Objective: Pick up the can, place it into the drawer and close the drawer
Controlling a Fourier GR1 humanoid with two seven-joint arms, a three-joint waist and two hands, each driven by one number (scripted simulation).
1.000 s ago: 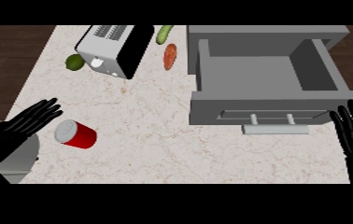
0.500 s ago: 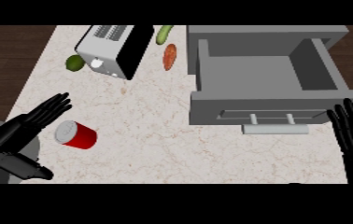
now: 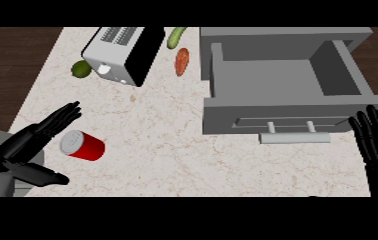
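Two hands are seen. The left hand (image 3: 31, 143) is at the lower-left edge, fingers straight and spread wide, thumb held apart below, nothing gripped. One can (image 3: 83, 146) is found just beside those fingers on the counter (image 3: 162, 154), well apart from the drawer. It appears to be standing upright, silver end pointed up. Its wall is plain red. Three produce items are counted: a green fruit (image 3: 81, 69), a cucumber (image 3: 176, 37) and a carrot (image 3: 181, 61), with one toaster (image 3: 122, 54) set between fruit and cucumber. One drawer (image 3: 284, 111) is pulled open. The right hand (image 3: 365, 139) is rested at the right edge, fingers straight, upward.
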